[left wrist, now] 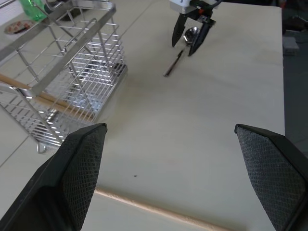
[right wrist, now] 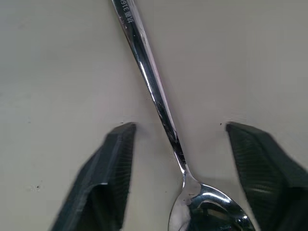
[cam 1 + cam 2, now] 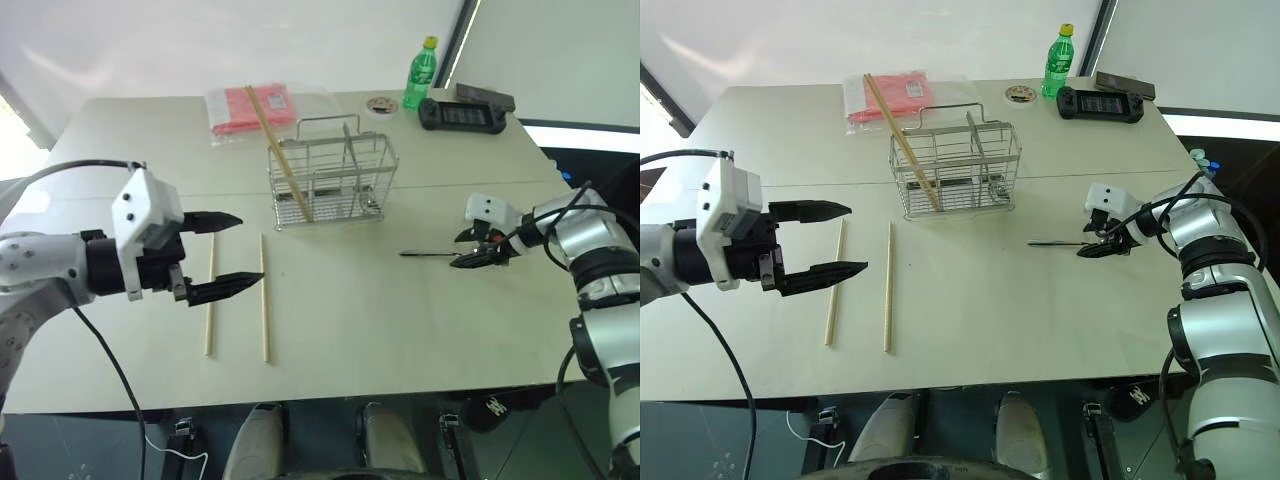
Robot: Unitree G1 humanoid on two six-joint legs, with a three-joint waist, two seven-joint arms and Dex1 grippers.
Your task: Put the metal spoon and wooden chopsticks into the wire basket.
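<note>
Task partly done: two chopsticks in basket, spoon grab starting.
Two of the wooden chopsticks [image 3: 283,152] lean in the wire basket [image 3: 332,172] mid-table; two more [image 3: 237,295] lie on the table near left. Right gripper [image 2: 179,168] straddles the metal spoon [image 2: 159,108] at right, fingers part-open, not gripping. Left gripper [image 3: 218,254] wide open, empty.

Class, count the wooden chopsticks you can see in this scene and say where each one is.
4: two chopsticks lie side by side on the table, one left of the other; two more lean in the basket.
</note>
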